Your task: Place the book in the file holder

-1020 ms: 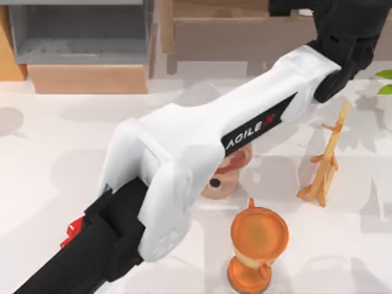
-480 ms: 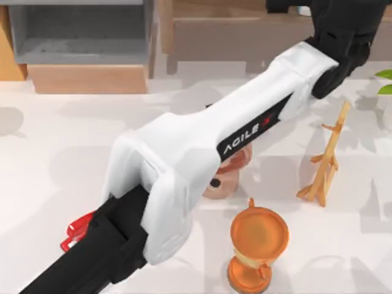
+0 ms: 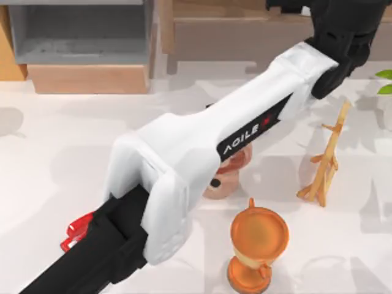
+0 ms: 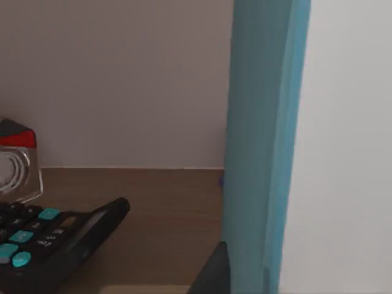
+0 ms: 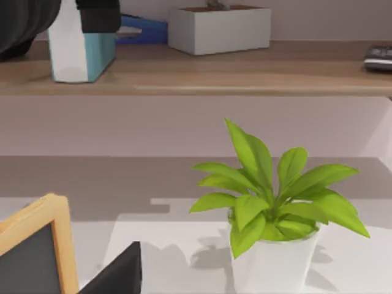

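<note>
Step in hand: pick-up of the book; placement not yet started. The book stands upright on the long wooden shelf, well apart from the file holder and to the file holder's right in the top view. The file holder itself holds nothing visible. The left arm reaches diagonally across the bench, past the file holder, up to the shelf. The left end effector sits at the book's upper end in the right wrist view. In the left wrist view the teal cover lies right against the camera, with a calculator further along the shelf, on the side toward the file holder. Whether the left end effector is clamped on the book or apart: cannot tell. The right arm is idle, low over the bench by a potted plant, far from the file holder. Judgement on next move: confirm a firm hold, lift the book clear of the shelf, carry it leftward to the file holder, and lower it inside while keeping it upright so it clears the thin grey walls.
</note>
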